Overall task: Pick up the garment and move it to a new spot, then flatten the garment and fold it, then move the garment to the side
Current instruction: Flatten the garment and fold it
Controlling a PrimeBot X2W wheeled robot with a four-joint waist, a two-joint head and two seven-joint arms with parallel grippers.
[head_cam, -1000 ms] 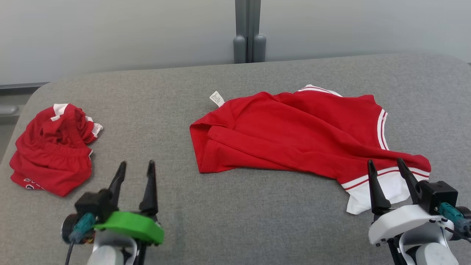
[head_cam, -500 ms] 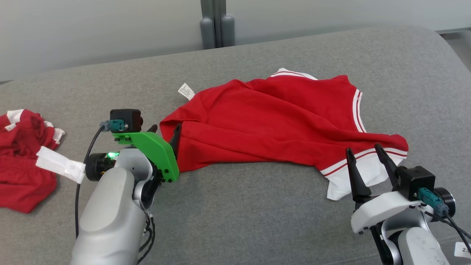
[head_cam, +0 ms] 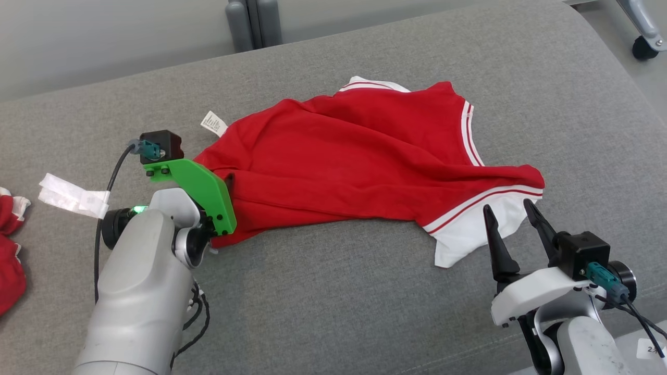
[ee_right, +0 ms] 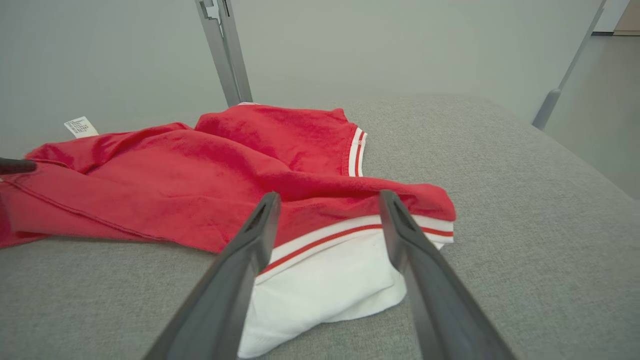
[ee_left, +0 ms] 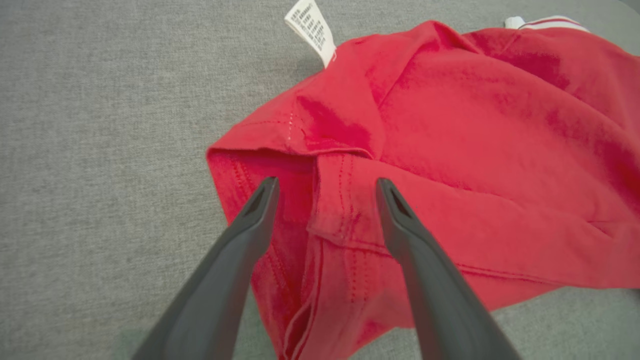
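Step 1 in hand, the pick-up, nothing lifted yet. The red shirt [head_cam: 354,151] lies rumpled and half doubled over on the grey cloth-topped counter [head_cam: 323,312], roughly mid-surface. Its label [head_cam: 213,122] sticks out at the far left corner and its white end [head_cam: 469,229] with 1 red stripe points toward my right side.

My left claw [ee_left: 326,181] has jaws apart and empty. It sits over the shirt's left end, 1 finger on each side of a stitched fold of hem. Can't tell if the tips touch the cloth or hover just above it.

My right claw [head_cam: 507,205] also has jaws apart and empty. It sits just short of the white end, lined up with it, and looks clear of the cloth.

A 2nd red bundle [head_cam: 10,260] sits at the far left edge, well apart, not my target by the look of it.

Next move, my read:
- press the left claw down and close on that hem fold, getting both layers or it may slip
- run the right claw forward onto the white end and close there
- lift both together, keeping the shirt stretched between the 2 grips so it doesn't bunch on the way to the new spot

Flattening, folding and the move to the side are all left to do
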